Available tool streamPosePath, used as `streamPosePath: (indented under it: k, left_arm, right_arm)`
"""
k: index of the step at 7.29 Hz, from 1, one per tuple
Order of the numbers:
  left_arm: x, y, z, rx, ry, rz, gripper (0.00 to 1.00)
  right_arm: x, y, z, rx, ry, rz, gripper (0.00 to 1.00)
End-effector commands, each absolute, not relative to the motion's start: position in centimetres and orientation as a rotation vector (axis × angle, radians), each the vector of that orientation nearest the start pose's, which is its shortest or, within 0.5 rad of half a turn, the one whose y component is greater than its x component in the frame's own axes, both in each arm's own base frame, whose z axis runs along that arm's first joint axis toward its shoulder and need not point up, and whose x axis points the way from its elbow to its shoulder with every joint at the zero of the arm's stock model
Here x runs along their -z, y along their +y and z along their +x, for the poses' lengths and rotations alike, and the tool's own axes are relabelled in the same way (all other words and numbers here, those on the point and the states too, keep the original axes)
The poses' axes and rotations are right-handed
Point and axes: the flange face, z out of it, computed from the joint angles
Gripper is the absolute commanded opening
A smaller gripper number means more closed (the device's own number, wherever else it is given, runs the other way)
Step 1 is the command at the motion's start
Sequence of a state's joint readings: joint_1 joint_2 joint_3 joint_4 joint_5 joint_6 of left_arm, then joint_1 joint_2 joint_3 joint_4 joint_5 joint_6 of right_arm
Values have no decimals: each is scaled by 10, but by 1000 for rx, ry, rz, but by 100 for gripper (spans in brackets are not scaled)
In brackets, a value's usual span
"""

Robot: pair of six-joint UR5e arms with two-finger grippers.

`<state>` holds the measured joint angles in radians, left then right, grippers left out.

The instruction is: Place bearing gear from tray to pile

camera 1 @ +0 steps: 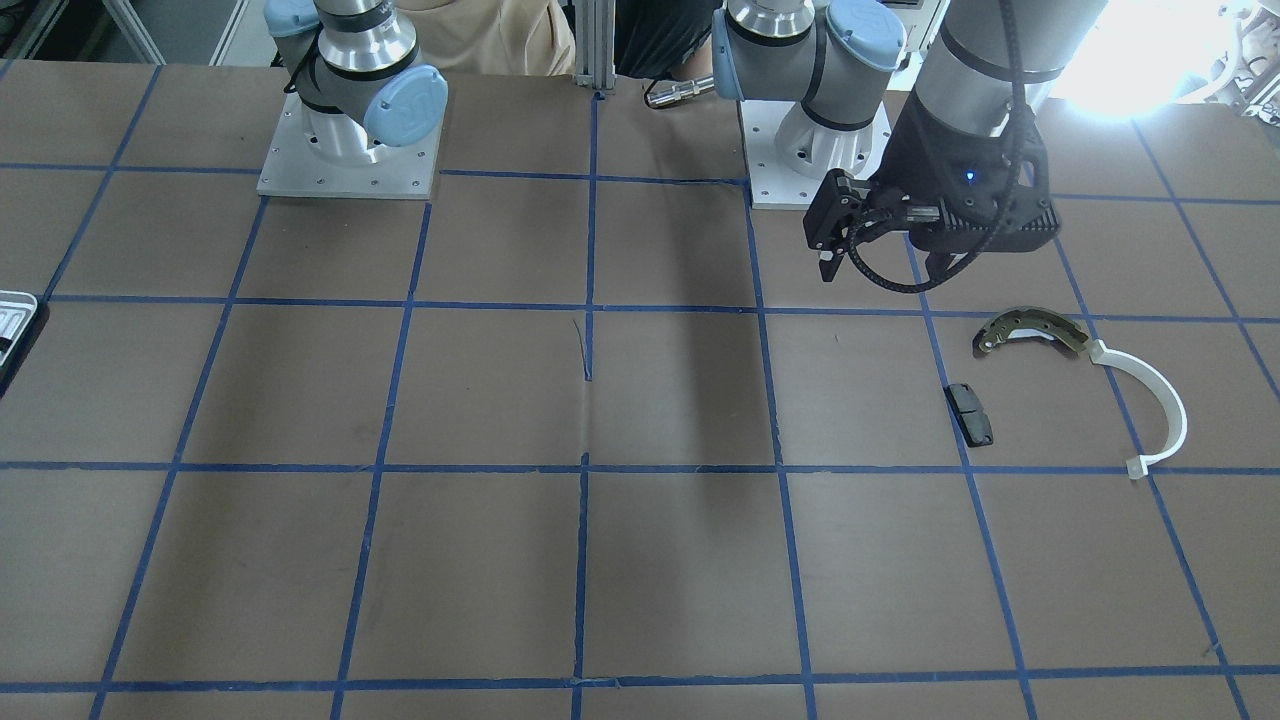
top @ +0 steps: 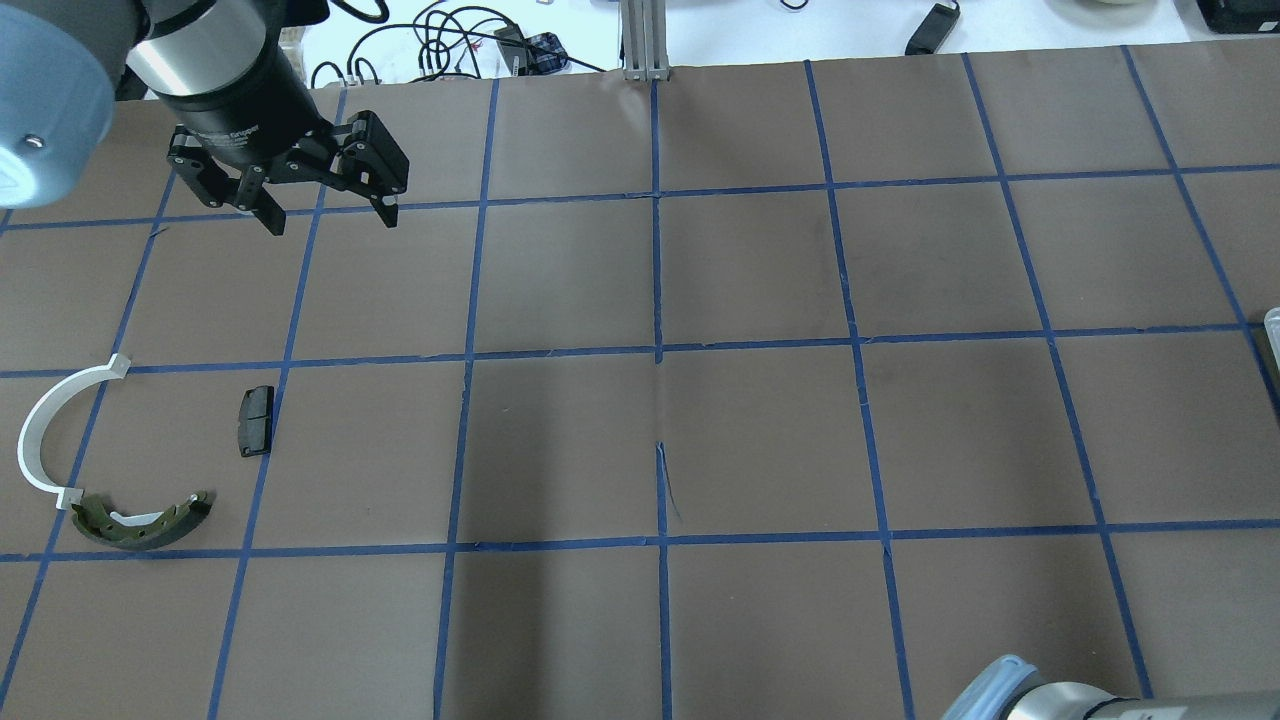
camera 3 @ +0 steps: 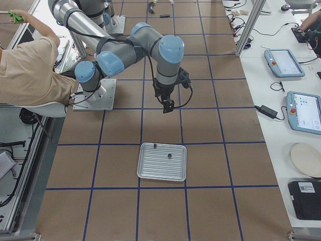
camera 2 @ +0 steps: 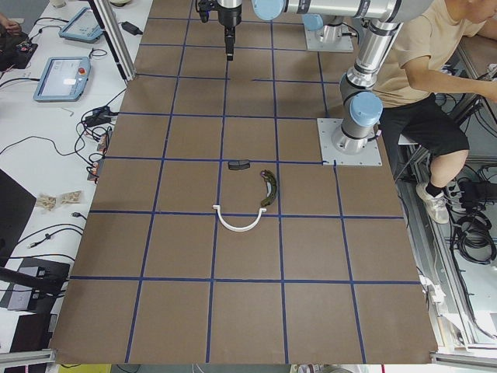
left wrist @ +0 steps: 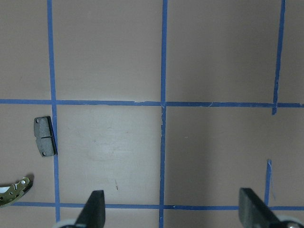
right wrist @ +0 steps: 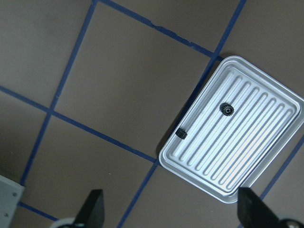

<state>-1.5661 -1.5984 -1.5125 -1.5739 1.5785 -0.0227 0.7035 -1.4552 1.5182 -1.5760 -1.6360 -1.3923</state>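
The pale ribbed tray (right wrist: 266,166) lies on the table and shows whole in the exterior right view (camera 3: 150,173). Two small dark bearing gears lie in it, one on the ribs (right wrist: 227,109) and one by its rim (right wrist: 181,134). My right gripper (right wrist: 171,213) is open and empty, hovering beside the tray (camera 3: 168,106). The pile lies far off: olive brake shoe (top: 140,522), white plastic arc (top: 40,430) and black pad (top: 256,420). My left gripper (top: 330,218) is open and empty, held above the table beyond the pile, with the pad (left wrist: 44,136) in its wrist view.
Brown table with a blue tape grid. The two arm bases (camera 1: 350,150) (camera 1: 815,150) stand at the robot's edge. A seated person (camera 3: 30,70) is behind the robot. Only a corner of the tray shows in the front-facing view (camera 1: 15,320).
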Motion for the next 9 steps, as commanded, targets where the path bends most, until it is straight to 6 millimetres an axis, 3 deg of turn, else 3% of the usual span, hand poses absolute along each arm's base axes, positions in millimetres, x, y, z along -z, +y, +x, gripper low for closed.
streamPosePath:
  k: [1,2,5,6,8,9]
  left_arm:
    - [-503,-507,-130,43,3134,-43,100]
    - [-503,-507,-130,43,3134,-43,100]
    - [-502,-507,-130,41,3135,-43,100]
    - [-502,-506,-131,41,3135,-41,100]
    - [-502,-507,-130,41,3134,-41,100]
    - [-502,-507,-130,41,3135,-41,100]
  right_arm:
    - [-371,-453,-373,-116,2817,-1258,100]
    - [-328,-460,-393,-27,2816,-1418,100]
    - [-242,-448,-373,16,2591,-1652,100]
    - [-226,-441,-366,15,2585,-1740,100]
    - [-198,-415,-382,21,2619,-1707,99]
    - [-184,-412,-377,19,2589,-1698,99]
